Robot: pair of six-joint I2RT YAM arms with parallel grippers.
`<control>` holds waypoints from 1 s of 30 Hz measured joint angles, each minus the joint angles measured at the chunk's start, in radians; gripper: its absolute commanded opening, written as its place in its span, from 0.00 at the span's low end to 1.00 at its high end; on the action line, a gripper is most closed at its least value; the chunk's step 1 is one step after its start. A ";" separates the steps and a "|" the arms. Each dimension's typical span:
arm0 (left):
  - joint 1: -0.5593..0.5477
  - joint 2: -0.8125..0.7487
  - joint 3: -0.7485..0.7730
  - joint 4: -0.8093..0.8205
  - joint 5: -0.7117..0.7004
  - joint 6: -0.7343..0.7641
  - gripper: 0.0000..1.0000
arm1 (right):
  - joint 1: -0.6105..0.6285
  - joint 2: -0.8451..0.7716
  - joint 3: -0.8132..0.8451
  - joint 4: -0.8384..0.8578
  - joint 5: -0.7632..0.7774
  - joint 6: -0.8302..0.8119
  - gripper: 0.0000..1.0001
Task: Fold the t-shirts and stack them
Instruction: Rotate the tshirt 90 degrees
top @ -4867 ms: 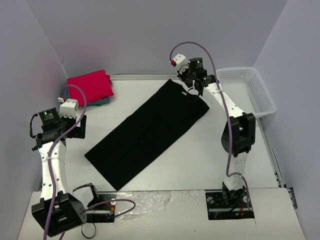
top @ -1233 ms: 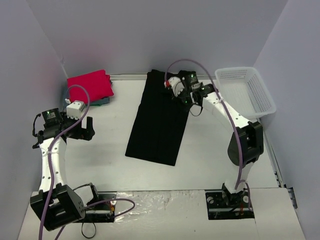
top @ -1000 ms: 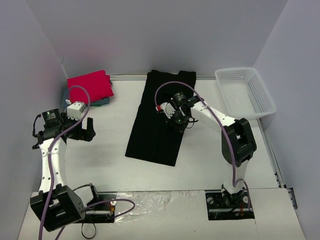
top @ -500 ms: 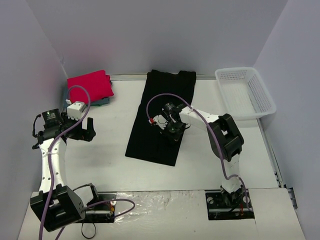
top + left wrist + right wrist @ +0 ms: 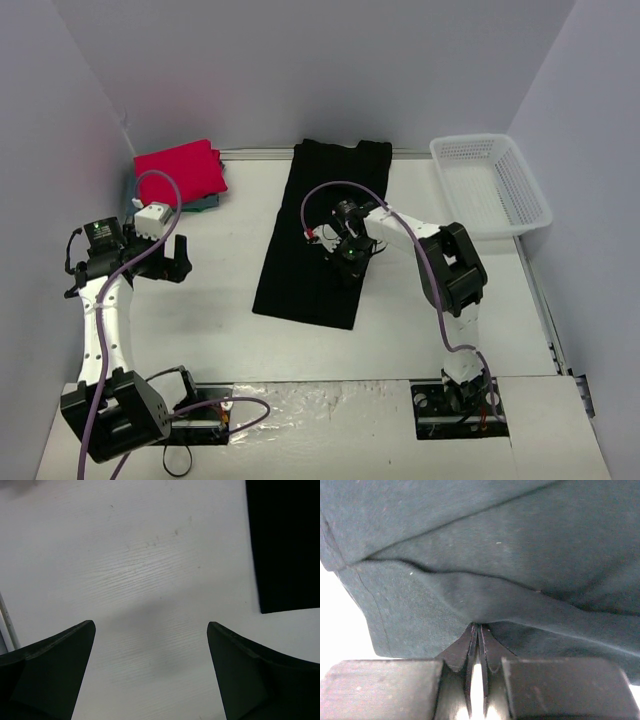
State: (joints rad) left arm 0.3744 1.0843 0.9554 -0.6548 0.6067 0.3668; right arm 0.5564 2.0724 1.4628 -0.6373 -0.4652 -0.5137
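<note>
The black t-shirt (image 5: pixel 310 240) lies as a long folded rectangle from the back wall toward the front. My right gripper (image 5: pixel 347 256) is low over its right half. In the right wrist view the jaws (image 5: pixel 478 626) are pressed together on a raised ridge of the black cloth (image 5: pixel 495 540). The red-pink t-shirt (image 5: pixel 180 172) lies folded at the back left on a teal one (image 5: pixel 205 203), of which only an edge shows. My left gripper (image 5: pixel 172 258) hangs open over bare table (image 5: pixel 150 645), left of the black shirt's corner (image 5: pixel 285 545).
A white mesh basket (image 5: pixel 490 185) stands at the back right by the wall. White table surface (image 5: pixel 200 320) lies between the left arm and the black shirt. Walls close in on three sides.
The right gripper came down from the shirt's far end to its middle right and has stayed about there over the last half second. The shirt now lies straighter, but still slants a little. The left arm is still.
</note>
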 measured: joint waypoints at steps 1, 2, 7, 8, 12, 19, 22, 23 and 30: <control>0.000 0.000 0.000 0.000 0.001 0.000 0.94 | -0.014 0.002 0.000 0.000 -0.011 0.000 0.00; 0.000 0.000 0.000 0.000 0.003 0.000 0.94 | -0.029 0.002 0.000 0.000 -0.016 0.000 0.00; 0.000 0.005 0.000 0.000 0.016 0.000 0.94 | -0.099 0.003 0.000 0.000 -0.024 -0.001 0.00; -0.002 0.008 0.000 0.000 0.018 0.001 0.94 | -0.109 0.003 0.000 0.000 -0.024 -0.001 0.00; -0.013 0.018 0.000 -0.002 0.021 0.001 0.94 | -0.134 0.006 0.009 0.000 -0.016 -0.005 0.00; -0.034 0.018 0.000 -0.003 0.021 0.003 0.94 | -0.139 0.014 0.028 -0.005 0.013 -0.007 0.00; -0.048 0.018 0.000 -0.004 0.021 0.007 0.94 | -0.142 0.014 0.030 -0.004 0.020 -0.007 0.00; -0.055 0.018 0.000 -0.004 0.021 0.008 0.94 | -0.144 0.014 0.030 -0.003 0.022 -0.006 0.00; -0.102 0.018 0.000 -0.024 0.024 0.026 0.94 | -0.164 0.000 0.019 -0.006 0.014 -0.032 0.19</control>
State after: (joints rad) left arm 0.2722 1.1019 0.9554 -0.6788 0.6308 0.3931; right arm 0.3927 2.0727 1.4815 -0.6437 -0.4511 -0.5461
